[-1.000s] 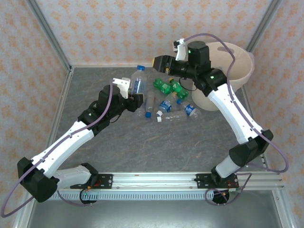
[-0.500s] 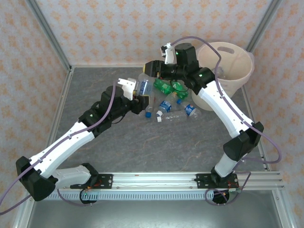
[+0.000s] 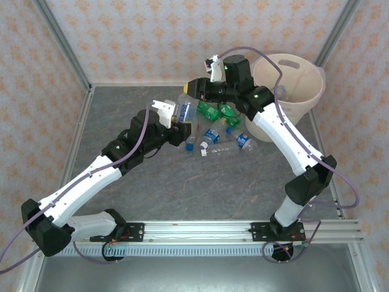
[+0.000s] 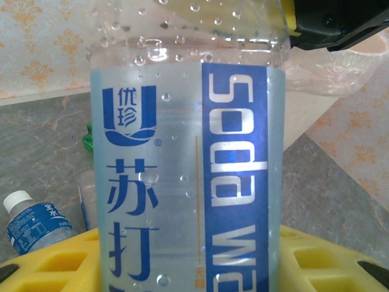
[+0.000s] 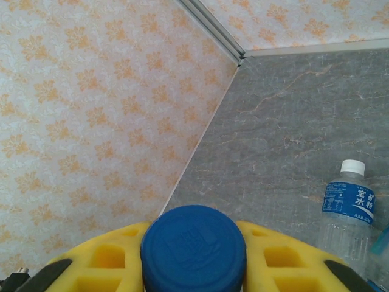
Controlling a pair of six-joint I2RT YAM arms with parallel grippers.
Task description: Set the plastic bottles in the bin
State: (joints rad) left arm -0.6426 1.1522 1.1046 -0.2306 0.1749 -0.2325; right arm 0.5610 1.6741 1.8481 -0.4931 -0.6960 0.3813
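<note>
Top view: the left gripper [image 3: 180,120] is clamped on a soda bottle [image 3: 186,111], which is held off the table [image 3: 182,182], left of the bin [image 3: 307,100]. The right gripper [image 3: 193,89] is closed tight on the same bottle's capped end, also left of the bin. Loose bottles [image 3: 219,131], clear and green, are heaped on the table just left of the bin.

Left wrist: the soda bottle stands upright between yellow pads [image 4: 316,258] that press both its sides. It has a blue label and droplets inside. The bin's lined wall is behind it. A white-capped bottle [image 4: 30,222] lies on the table.

Right wrist: a blue cap [image 5: 193,249] is pinched between yellow pads [image 5: 279,255]. Another blue-labelled bottle [image 5: 347,207] is on the table.
</note>
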